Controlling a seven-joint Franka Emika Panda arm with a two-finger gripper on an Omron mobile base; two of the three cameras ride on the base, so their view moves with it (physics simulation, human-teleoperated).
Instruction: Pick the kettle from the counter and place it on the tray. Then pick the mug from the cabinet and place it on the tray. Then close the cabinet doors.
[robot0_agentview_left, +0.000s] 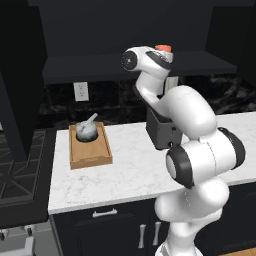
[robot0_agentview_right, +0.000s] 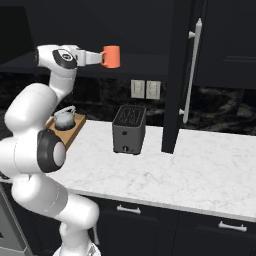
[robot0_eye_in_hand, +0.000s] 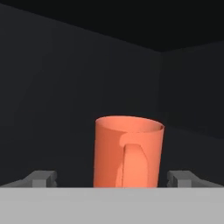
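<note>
The orange-red mug (robot0_eye_in_hand: 128, 151) stands upright on the shelf of the dark cabinet (robot0_agentview_right: 150, 62), its handle facing the hand camera. My gripper (robot0_eye_in_hand: 113, 178) is open, with one fingertip on each side of the mug and a gap to it on both sides. From the side, the gripper (robot0_agentview_right: 102, 57) reaches level into the cabinet at the mug (robot0_agentview_right: 111, 56). The grey kettle (robot0_agentview_left: 86, 131) sits in the back end of the wooden tray (robot0_agentview_left: 91, 156) on the white marble counter (robot0_agentview_left: 125, 172). The right cabinet door (robot0_agentview_right: 177, 75) stands swung open.
A boxy dark toaster (robot0_agentview_right: 129, 129) stands on the counter below the mug, just left of the open door with its long silver handle (robot0_agentview_right: 192, 70). A dark stove (robot0_agentview_left: 15, 172) adjoins the counter's left end. Wall outlets (robot0_agentview_right: 146, 89) sit on the backsplash.
</note>
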